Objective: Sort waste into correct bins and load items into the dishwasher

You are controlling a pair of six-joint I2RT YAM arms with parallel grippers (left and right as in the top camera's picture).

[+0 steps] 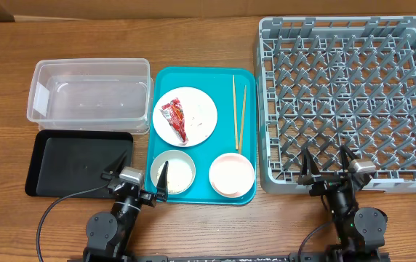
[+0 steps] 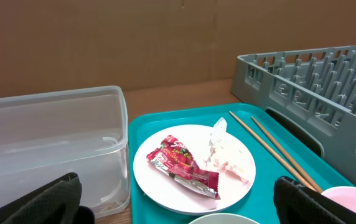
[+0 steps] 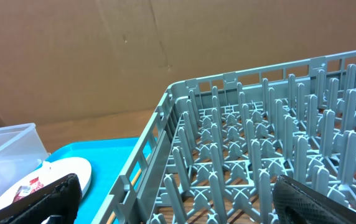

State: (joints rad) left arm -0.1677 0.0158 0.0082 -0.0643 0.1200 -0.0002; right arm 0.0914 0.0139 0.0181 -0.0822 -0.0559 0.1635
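Crumpled red snack wrapper (image 1: 174, 120) lay on the round pale plate (image 1: 202, 109) at 12 o'clock on the teal tray (image 1: 250, 109), unsorted. Large grey plastic dish rack (image 1: 350, 102), at 3 o'clock, held nothing; all sorting and loading remained. Left hand (image 1: 141, 169) and right hand (image 1: 327, 164) were open, empty.

Both arms sat folded low and compact over their bases at the near side of the overhead view, the left arm (image 1: 123, 209) angled slightly to its right and the right arm (image 1: 345, 200) slightly to its left. The left gripper (image 1: 142, 171) pointed forward, away from its base, with its jaws spread wide and nothing between them. The right gripper (image 1: 326, 164) pointed forward likewise, spread just as wide and empty. In each wrist view the dark fingers (image 2: 41, 202) showed only at the lower corners.
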